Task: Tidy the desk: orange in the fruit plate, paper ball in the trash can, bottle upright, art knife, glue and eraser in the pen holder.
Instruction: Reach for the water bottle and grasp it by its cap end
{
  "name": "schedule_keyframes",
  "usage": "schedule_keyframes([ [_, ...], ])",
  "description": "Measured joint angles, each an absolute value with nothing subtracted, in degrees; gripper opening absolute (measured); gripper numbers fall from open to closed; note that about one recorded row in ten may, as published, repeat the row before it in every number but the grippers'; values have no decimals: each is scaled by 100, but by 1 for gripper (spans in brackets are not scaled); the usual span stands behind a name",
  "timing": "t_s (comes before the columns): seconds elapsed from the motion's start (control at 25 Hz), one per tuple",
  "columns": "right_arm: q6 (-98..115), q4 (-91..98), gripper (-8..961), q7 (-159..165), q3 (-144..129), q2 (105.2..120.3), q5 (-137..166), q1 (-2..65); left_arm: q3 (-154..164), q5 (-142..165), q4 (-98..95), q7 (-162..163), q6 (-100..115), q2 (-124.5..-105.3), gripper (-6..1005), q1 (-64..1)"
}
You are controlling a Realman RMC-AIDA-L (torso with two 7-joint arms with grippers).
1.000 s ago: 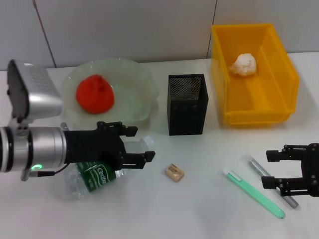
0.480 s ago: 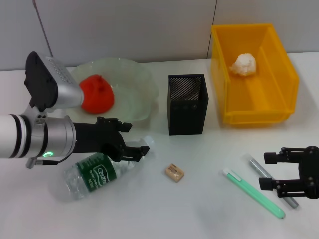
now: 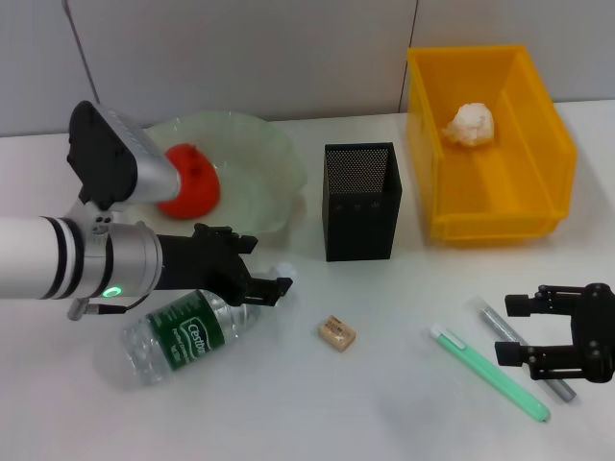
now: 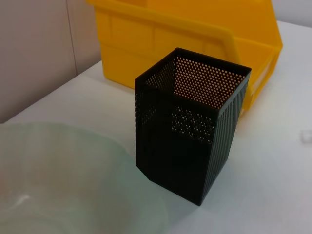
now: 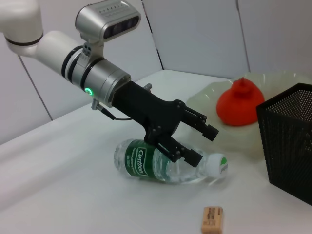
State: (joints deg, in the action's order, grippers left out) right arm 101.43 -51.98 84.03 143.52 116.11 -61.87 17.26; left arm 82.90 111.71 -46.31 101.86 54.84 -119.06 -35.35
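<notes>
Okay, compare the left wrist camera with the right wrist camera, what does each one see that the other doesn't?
Only the left wrist view shows the yellow trash can, standing behind the pen holder.

Only the right wrist view shows the left gripper, open above the lying bottle near its cap end, plus the orange in the bowl and the eraser on the table.

Both show the black mesh pen holder and the pale green fruit plate. Neither shows the right gripper.
</notes>
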Motion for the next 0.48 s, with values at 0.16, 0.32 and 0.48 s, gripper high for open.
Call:
schedule_keyframes([
  [0.16,10110,-5136,753,8402,14352,11611,-6188,1735,8471,11166,-4620,10202,5326,-11909,766,-3538],
  [0.32,10069,-5089,753,8402,14352,11618,-6188,1745,8500,11135,-4549,10205,5290,-11914,761,-3559],
  [0.48,10056,-5079,753,8402,14352,11619,-6188,1749,8540,11032,-4484,10213,5230,-11918,756,-3576],
])
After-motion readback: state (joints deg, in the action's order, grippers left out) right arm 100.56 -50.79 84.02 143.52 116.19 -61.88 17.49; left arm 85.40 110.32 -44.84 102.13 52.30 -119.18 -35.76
